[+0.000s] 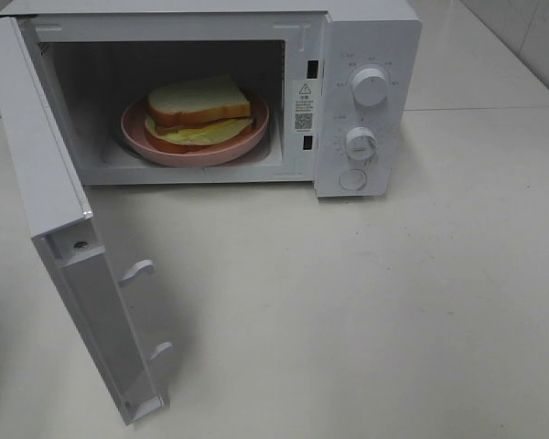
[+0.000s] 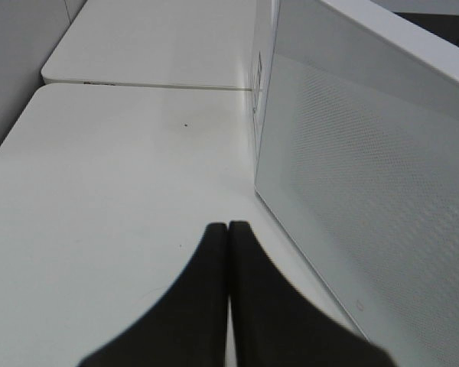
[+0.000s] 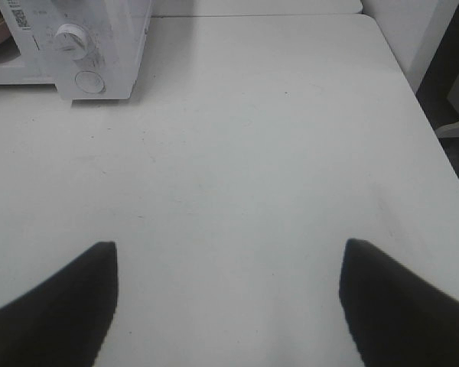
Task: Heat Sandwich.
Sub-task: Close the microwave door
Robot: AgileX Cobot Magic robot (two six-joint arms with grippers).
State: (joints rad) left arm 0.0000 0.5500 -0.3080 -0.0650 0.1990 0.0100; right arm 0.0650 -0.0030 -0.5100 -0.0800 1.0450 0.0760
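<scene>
Inside the open white microwave oven (image 1: 366, 46), on a round pink plate (image 1: 165, 149): thick toy-like sandwich of white bread, lettuce and meat (image 1: 199, 105). Probably light, stiff, slightly slick; best moved by the plate's rim. Left fingers (image 2: 206, 290) pressed together, empty; right fingers (image 3: 69, 298) spread apart over the white counter (image 1: 393, 320).

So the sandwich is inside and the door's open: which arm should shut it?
Probably left. The left gripper, shut, sits beside the outer face of the open door, ready to push. The right gripper hangs open over the table on the opposite side of the microwave.
</scene>
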